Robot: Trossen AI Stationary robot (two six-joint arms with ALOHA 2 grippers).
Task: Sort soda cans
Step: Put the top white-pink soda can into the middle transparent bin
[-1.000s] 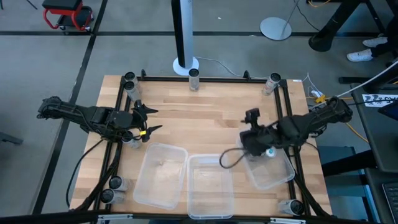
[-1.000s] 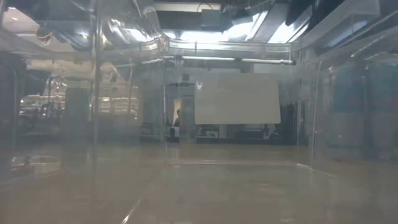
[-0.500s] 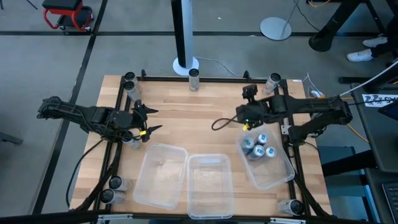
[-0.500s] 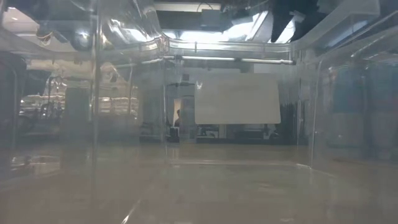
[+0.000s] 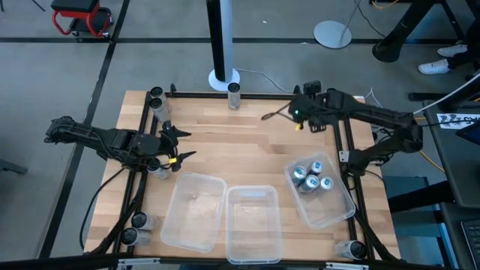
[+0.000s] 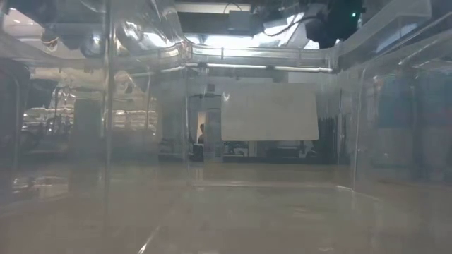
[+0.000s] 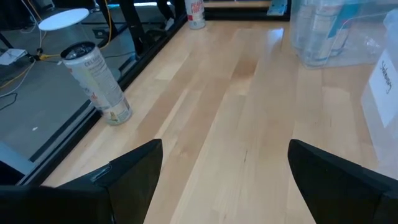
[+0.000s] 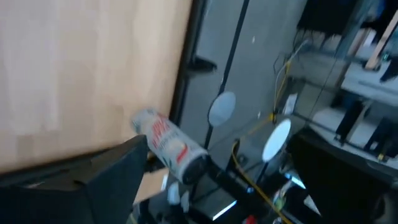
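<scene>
Wooden slats form the table point(image 5: 240, 131), which sits on a grey floor and is seen from above, with three clear bins along its near edge. Only the bin point(image 5: 330, 214) nearest the right edge holds anything: four blue-and-white soda cans point(image 5: 311, 176) stand clustered at its far end. More cans stand around the rim, one at the far right corner point(image 5: 331, 97), one at the middle of the far edge point(image 5: 234, 91), two at the far left corner point(image 5: 156, 96). The right end effector point(image 5: 294, 114) hangs just beside the far right corner can, fingers spread wide and holding nothing. The left end effector point(image 5: 181, 146) waits near the left edge, also open and empty, with a can point(image 7: 96, 81) ahead of it. Judging by this, the step in hand is reaching for another can; next the right fingers would need to straddle the corner can squarely before closing.
</scene>
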